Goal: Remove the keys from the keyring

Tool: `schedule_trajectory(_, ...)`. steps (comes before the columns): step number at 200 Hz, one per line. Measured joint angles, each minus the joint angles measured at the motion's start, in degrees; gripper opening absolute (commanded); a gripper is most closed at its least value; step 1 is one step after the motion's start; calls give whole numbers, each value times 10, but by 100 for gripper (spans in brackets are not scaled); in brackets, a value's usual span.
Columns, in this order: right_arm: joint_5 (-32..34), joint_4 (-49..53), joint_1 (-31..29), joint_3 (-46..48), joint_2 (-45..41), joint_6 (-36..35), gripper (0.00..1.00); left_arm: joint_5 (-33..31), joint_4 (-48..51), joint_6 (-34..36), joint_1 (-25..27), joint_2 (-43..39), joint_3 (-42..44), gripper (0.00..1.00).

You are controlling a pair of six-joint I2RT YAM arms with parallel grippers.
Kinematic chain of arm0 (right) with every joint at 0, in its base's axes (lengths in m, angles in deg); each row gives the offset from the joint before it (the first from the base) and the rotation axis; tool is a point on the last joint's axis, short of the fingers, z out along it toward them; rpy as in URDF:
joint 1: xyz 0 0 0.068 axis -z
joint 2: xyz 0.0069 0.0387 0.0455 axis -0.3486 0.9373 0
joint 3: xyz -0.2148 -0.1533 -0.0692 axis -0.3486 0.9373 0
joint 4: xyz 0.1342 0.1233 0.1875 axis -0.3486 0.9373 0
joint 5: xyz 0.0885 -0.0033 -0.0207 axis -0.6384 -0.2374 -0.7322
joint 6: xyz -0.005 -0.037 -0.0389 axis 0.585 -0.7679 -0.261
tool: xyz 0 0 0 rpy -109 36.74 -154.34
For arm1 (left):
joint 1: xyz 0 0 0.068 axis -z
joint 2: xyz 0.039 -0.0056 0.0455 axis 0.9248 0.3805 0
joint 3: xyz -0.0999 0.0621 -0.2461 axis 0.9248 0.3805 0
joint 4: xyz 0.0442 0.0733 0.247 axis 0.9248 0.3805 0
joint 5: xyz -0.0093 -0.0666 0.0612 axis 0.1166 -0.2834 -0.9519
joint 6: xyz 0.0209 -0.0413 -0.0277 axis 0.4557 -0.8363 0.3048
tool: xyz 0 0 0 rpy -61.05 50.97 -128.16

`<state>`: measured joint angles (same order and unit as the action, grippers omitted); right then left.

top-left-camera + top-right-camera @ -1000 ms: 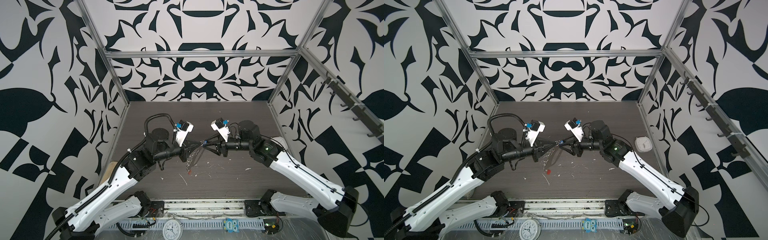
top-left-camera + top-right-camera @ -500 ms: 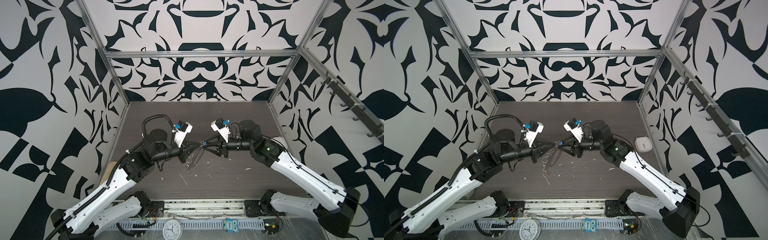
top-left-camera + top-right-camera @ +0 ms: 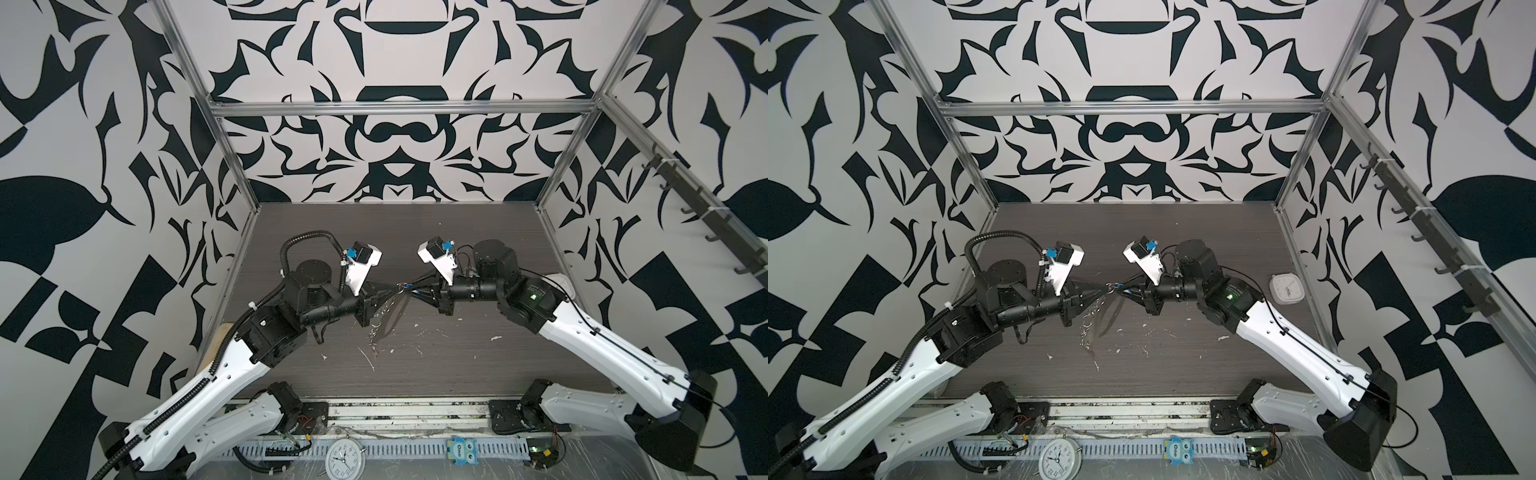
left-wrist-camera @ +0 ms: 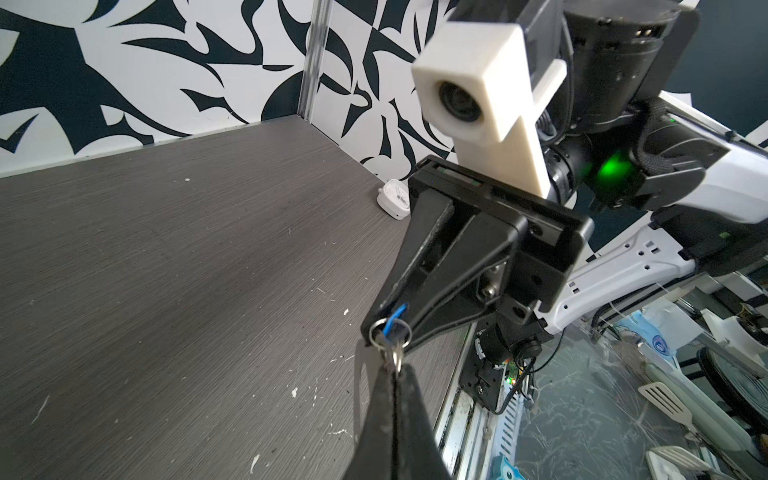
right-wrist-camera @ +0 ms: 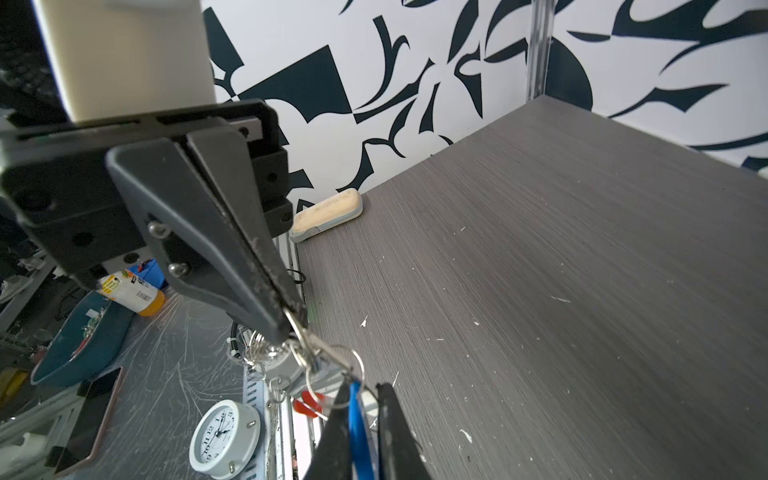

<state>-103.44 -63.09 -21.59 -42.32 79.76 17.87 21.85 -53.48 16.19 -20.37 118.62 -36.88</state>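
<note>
**Two grippers meet at the keyring above the table**

Both arms reach inward and their fingertips nearly touch in mid-air over the middle of the dark wood-grain table (image 3: 457, 374).

The left gripper (image 3: 395, 287) is fully closed. Its two fingers are pressed flat together and pinch one ring of the keyring (image 5: 332, 357) at the very tip, as the right wrist view shows (image 5: 293, 320). From that pinch, the chain of silvery rings hangs down below the left fingers in both top views (image 3: 1090, 320).

The right gripper (image 3: 1119, 289) has its jaws drawn narrow onto the blue key (image 5: 356, 415). The blue tag stands edge-on between the two fingers, and one end pokes out beside the rings in the left wrist view (image 4: 397, 318). A thin strip of light shows between the tag and one finger.

The red key (image 5: 307, 405) dangles at the low end of the chain, beneath both grippers. It hangs clear of the tabletop.

A small white clock (image 3: 1286, 289) lies well apart, by the right wall.
</note>
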Motion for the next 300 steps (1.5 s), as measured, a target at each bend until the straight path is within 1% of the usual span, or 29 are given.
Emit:
schedule_trajectory(18,8,7,-1,-2,0,0,3,-3,0,-5,0,0,0,0)
schedule_trajectory(25,10,10,-2,-3,0,-1,0,-4,0,-5,0,0,0,5)
schedule_trajectory(37,12,12,-2,-6,0,-2,0,-5,0,-8,0,0,0,13)
schedule_trajectory(79,13,36,-2,-21,0,-11,0,-13,-1,-10,1,-5,2,35)
schedule_trajectory(95,13,45,-2,-26,0,-17,0,-19,-2,-13,1,-13,7,40)
schedule_trajectory(116,13,54,-2,-30,0,-25,0,-26,-2,-13,1,-26,16,45)
schedule_trajectory(186,-3,71,-2,-43,0,-60,0,-29,-1,-5,1,-31,22,49)
schedule_trajectory(194,-7,72,-2,-44,0,-63,0,-29,-1,-3,1,-28,22,48)
schedule_trajectory(215,-16,77,-2,-47,0,-71,0,-28,-2,-1,1,-20,22,42)
schedule_trajectory(250,-24,84,-2,-54,0,-84,0,-27,-15,1,1,-12,41,42)
schedule_trajectory(267,-30,92,-1,-61,2,-92,0,-23,-18,-2,1,-9,51,39)
schedule_trajectory(300,-50,97,7,-80,4,-110,0,-2,-31,-3,1,-7,57,39)
